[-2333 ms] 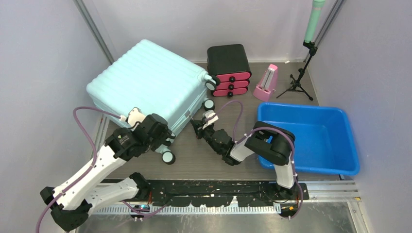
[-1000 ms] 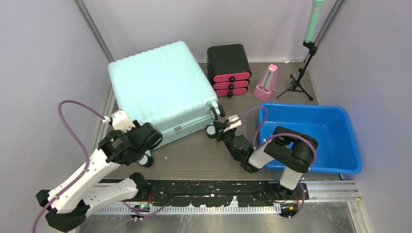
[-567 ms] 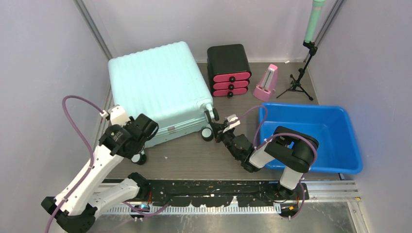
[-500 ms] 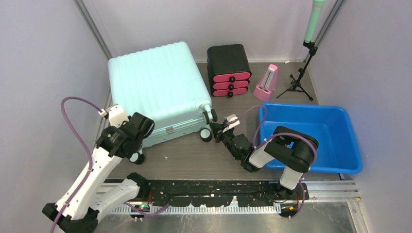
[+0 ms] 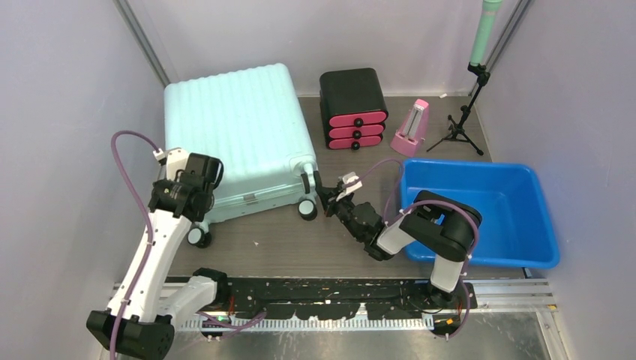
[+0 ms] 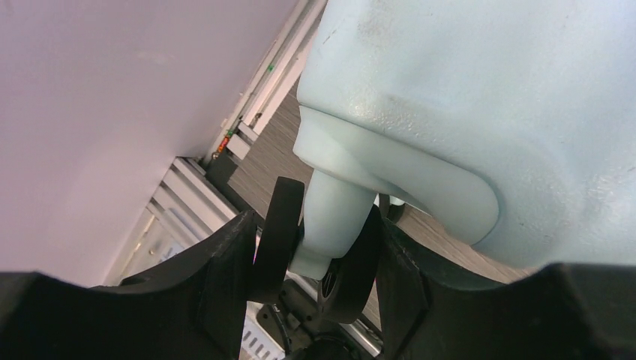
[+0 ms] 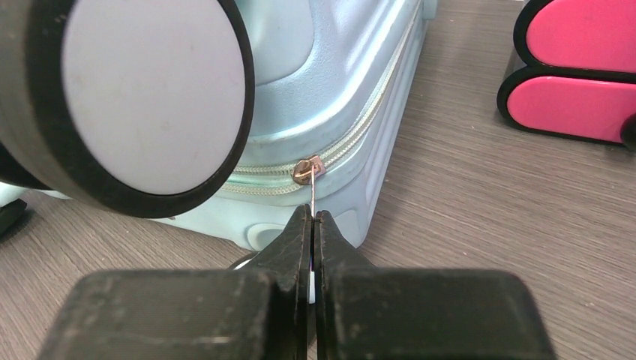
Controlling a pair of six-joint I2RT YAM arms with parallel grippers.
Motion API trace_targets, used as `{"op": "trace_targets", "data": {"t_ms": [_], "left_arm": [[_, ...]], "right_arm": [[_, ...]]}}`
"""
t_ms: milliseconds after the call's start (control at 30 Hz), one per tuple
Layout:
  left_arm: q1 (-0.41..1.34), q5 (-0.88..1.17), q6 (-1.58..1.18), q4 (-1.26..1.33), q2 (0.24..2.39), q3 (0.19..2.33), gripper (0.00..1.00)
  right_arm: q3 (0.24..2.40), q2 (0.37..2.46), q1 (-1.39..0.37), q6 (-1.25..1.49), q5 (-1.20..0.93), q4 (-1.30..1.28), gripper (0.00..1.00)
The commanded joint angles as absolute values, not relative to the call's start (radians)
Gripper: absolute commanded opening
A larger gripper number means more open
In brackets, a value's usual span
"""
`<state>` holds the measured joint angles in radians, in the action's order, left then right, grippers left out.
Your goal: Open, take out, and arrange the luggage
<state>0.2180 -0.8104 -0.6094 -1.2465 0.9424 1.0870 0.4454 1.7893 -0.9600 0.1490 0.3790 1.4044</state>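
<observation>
Only close-up: right pincer on zip-pull

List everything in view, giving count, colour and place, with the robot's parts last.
luggage: one, pale mint green, lying flat at the rear left of the table
drawer box: one, black with three pink drawers, at the back, right of the luggage
wedge-shaped object: one, pink, right of the drawer box
tripod stand: one, black with a green pole, rear right corner
tub: one, blue, right side
left gripper: one, black, closed around a black caster wheel at the luggage's near left corner
right gripper: one, black, shut on the zipper pull at the luggage's near right corner
</observation>
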Motion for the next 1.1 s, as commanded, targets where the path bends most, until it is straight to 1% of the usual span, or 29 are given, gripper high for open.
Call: {"op": "trace_targets", "data": {"t_ms": [0,67,100,133,200,267,300,333,367,400,467,600,700,900,1000,1067], "left_arm": [[0.167,-1.212,-0.660,-1.019,0.944,1.212,0.05],[0.155,-1.212,-0.640,-0.992,0.962,1.230,0.06],[0.150,-1.208,-0.636,-0.992,0.975,1.243,0.13],[0.147,-1.195,-0.632,-1.000,0.987,1.265,0.21],[0.147,-1.104,-0.586,-1.006,0.999,1.301,0.43],[0.147,-0.938,-0.487,-0.953,0.970,1.309,0.56],[0.147,-0.855,-0.469,-0.926,0.945,1.302,0.72],[0.148,-0.797,-0.493,-0.925,0.918,1.290,0.85],[0.148,-0.719,-0.482,-0.916,0.883,1.271,0.95],[0.148,-0.633,-0.438,-0.892,0.850,1.253,0.99],[0.150,-0.499,-0.375,-0.872,0.808,1.230,1.00],[0.149,-0.402,-0.379,-0.976,0.828,1.276,1.00],[0.151,-0.335,-0.411,-1.003,0.839,1.300,1.00],[0.211,-0.177,-0.553,-0.926,0.846,1.257,1.00],[0.349,-0.234,-0.586,-0.894,0.887,1.237,1.00],[0.511,-0.375,-0.623,-0.883,0.919,1.241,1.00]], "right_arm": [[0.491,1.823,-0.943,0.172,0.395,1.428,0.00],[0.506,1.840,-0.949,0.180,0.387,1.428,0.00],[0.510,1.849,-0.955,0.181,0.387,1.429,0.00],[0.516,1.852,-0.958,0.182,0.386,1.429,0.00],[0.522,1.855,-0.961,0.182,0.385,1.430,0.00],[0.524,1.855,-0.961,0.179,0.386,1.429,0.00],[0.525,1.857,-0.962,0.177,0.389,1.430,0.00],[0.525,1.861,-0.962,0.173,0.391,1.434,0.00],[0.526,1.864,-0.962,0.173,0.393,1.436,0.00],[0.527,1.871,-0.962,0.174,0.393,1.437,0.00],[0.531,1.880,-0.962,0.181,0.391,1.437,0.00],[0.537,1.898,-0.965,0.194,0.385,1.437,0.00],[0.546,1.905,-0.965,0.193,0.388,1.438,0.00],[0.553,1.890,-0.965,0.178,0.402,1.437,0.00],[0.558,1.886,-0.964,0.175,0.407,1.438,0.00],[0.560,1.885,-0.964,0.174,0.405,1.438,0.00]]}}
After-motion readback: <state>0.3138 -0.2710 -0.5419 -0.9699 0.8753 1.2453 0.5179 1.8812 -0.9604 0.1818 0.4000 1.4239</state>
